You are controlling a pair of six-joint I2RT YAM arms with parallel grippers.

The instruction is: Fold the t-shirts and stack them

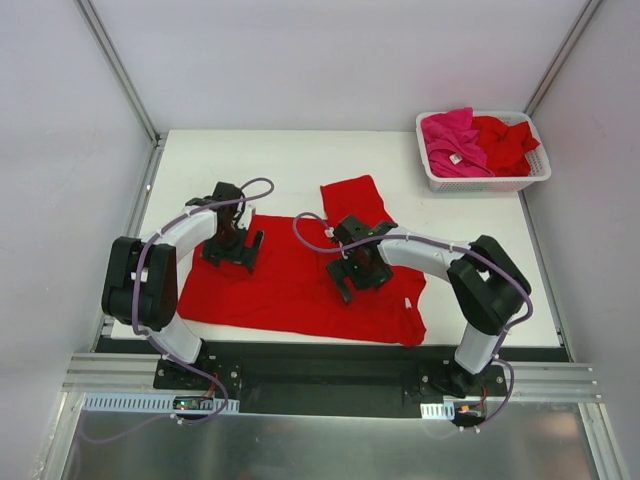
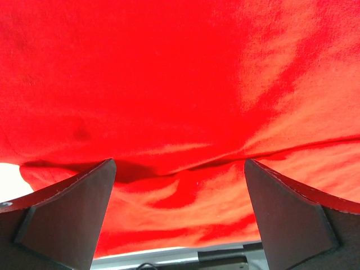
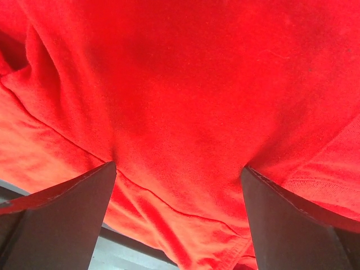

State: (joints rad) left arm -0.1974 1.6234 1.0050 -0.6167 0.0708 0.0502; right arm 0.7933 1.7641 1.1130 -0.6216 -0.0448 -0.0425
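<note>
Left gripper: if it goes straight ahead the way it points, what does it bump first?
Most likely the red t-shirt spread on the table. In the wrist view its cloth fills the space past the open fingers of the left gripper; how close it is, I can't tell.

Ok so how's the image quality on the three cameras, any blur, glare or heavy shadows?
Top external: sharp, evenly lit, only soft shadows on the red t-shirt. Left wrist: cloth glares orange at right, dark fold shadow by the open left gripper. Right wrist: saturated red, weave soft, the right gripper a dark silhouette.
</note>
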